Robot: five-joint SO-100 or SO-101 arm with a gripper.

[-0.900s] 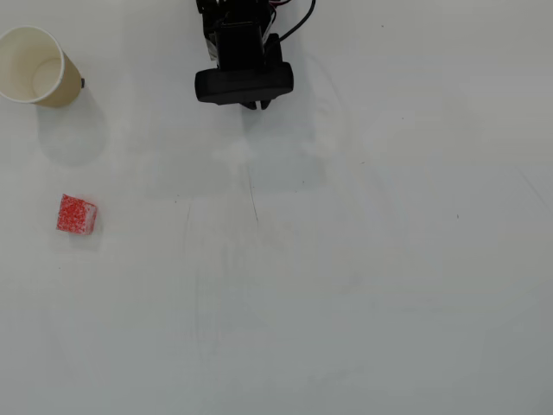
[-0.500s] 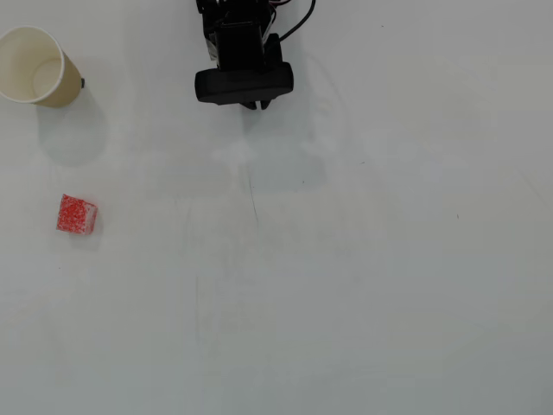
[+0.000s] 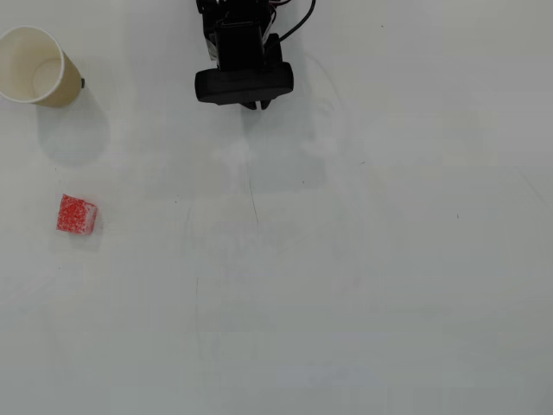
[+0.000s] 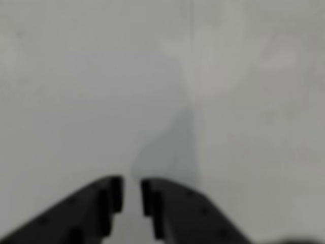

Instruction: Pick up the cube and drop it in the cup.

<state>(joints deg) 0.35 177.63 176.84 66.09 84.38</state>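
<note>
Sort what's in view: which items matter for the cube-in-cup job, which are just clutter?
Job items:
- cube, lying on the table, left side of the overhead view
- cup, upright, top left
- gripper, nothing between its fingers

Clutter:
- nothing else on the white table

red cube (image 3: 77, 214) (white-speckled), cream cup (image 3: 34, 67), black gripper (image 4: 131, 195)

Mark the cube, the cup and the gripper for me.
cube (image 3: 77, 214), overhead view, on its speckled red top face.
cup (image 3: 64, 86), overhead view, on its tan outer wall.
gripper (image 4: 131, 195), wrist view, midway between the fingertips.
</note>
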